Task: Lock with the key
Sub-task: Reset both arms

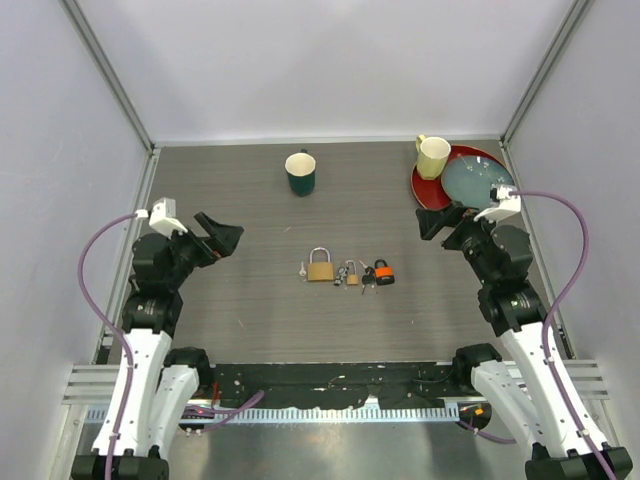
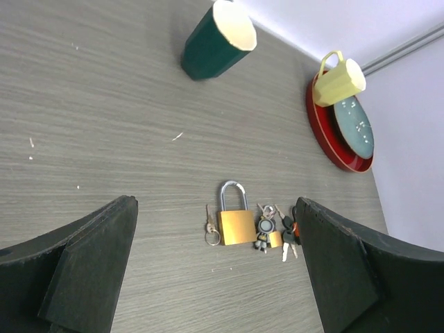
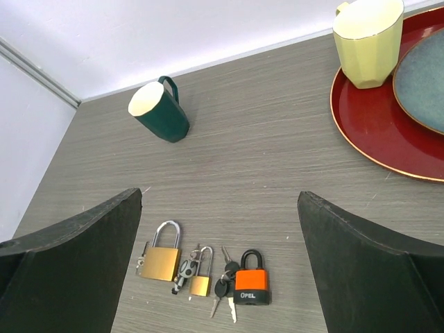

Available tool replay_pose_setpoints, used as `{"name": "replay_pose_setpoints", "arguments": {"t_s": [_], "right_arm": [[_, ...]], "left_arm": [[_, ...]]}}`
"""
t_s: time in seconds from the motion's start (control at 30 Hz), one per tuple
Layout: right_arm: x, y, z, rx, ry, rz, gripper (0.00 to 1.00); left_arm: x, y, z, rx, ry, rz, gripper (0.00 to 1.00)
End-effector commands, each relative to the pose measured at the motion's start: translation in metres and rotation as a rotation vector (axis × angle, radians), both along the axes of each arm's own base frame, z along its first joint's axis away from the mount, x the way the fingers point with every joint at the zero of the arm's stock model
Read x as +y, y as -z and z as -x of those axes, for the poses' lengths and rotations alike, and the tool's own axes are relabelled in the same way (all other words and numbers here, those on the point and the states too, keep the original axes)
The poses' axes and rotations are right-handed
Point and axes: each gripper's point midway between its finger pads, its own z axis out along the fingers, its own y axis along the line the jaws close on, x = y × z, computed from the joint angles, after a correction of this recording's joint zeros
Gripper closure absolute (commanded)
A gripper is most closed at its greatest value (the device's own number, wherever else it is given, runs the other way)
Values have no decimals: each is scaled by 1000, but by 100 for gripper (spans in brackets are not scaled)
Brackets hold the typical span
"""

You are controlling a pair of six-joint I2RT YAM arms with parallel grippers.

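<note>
The large brass padlock (image 1: 320, 266) lay with its shackle pointing away from me, its key (image 1: 301, 270) just left; my left pincer (image 1: 222, 236) and right pincer (image 1: 438, 222) hung released, neither committed.

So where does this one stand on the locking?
All three padlocks, large brass, small brass and orange, lie in a row mid-table with shackles that look closed, keys loose beside them. Both the left gripper and right gripper hang open and hold nothing. That fits locks already locked or ones awaiting the key.

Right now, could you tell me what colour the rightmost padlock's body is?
Orange, with a black base and shackle; the padlock shows best in the right wrist view.
</note>
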Motion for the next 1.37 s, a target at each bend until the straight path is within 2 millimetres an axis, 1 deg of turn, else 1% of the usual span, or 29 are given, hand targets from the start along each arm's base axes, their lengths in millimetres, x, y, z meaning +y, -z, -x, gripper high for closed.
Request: {"name": "replay_pose_setpoints", "arguments": {"t_s": [0.0,0.07,0.13,0.17,0.23,0.33,0.4,0.43,0.47,0.5,0.53,0.67,0.73,0.77,0.8,0.83,0.87,0.93,0.97,1.0,1.03,1.1,1.13,1.17,1.2,1.23,1.27,1.3,1.33], "right_arm": [[-2,-13,-7,-66,13,-9,0],[-4,-6,-8,-49,32,-14,0],[-5,-4,-9,-52,38,-21,0],[-5,1,-10,-39,43,-23,0],[-5,3,-11,-34,41,-23,0],[-5,11,-13,-10,47,-18,0],[-9,20,-16,12,67,-12,0],[-9,24,-18,19,73,-14,0],[-9,31,-18,33,75,-16,0],[-15,38,-20,49,112,-19,0],[-15,35,-23,28,116,-25,0],[-17,47,-27,51,136,-17,0],[-19,53,-30,70,138,7,0],[-20,55,-31,78,144,12,0],[-20,58,-32,90,146,14,0],[-22,61,-33,101,157,23,0],[-22,67,-36,121,162,30,0],[-25,75,-39,142,180,35,0],[-29,86,-42,168,202,47,0],[-30,89,-43,169,207,59,0],[-30,88,-46,149,206,68,0],[-33,100,-48,151,208,110,0],[-32,94,-52,108,207,112,0],[-36,102,-51,107,219,132,0],[-38,102,-52,94,227,143,0],[-41,100,-54,72,241,154,0],[-46,107,-53,79,261,174,0],[-55,109,-53,81,309,183,0],[-57,109,-52,78,321,190,0]], "left_arm": [[4,-19,3,-118,-11,-27,0],[5,-14,4,-120,-16,-32,0],[8,-10,4,-110,-34,-37,0],[8,-3,4,-98,-32,-37,0],[4,3,4,-83,-12,-26,0],[-2,18,1,-38,22,-5,0],[-4,26,-2,-12,32,2,0],[-5,33,-4,17,35,2,0],[-5,35,-4,22,37,0,0],[-4,36,-6,26,36,-6,0],[-3,41,-7,36,32,-20,0],[8,53,-12,65,-21,-51,0],[10,53,-16,52,-31,-63,0],[12,57,-17,58,-35,-74,0],[12,55,-20,44,-35,-82,0],[13,58,-21,50,-33,-89,0],[14,57,-22,43,-29,-106,0],[17,62,-25,59,-37,-132,0],[20,63,-26,59,-50,-146,0],[29,67,-29,67,-95,-172,0],[33,68,-29,68,-111,-188,0],[39,69,-31,64,-133,-229,0],[42,71,-33,68,-155,-251,0],[44,72,-34,69,-166,-266,0],[45,68,-37,47,-171,-279,0],[44,71,-40,50,-170,-302,0],[44,71,-42,47,-168,-309,0],[48,71,-45,54,-201,-326,0],[53,68,-47,55,-228,-338,0]]}}
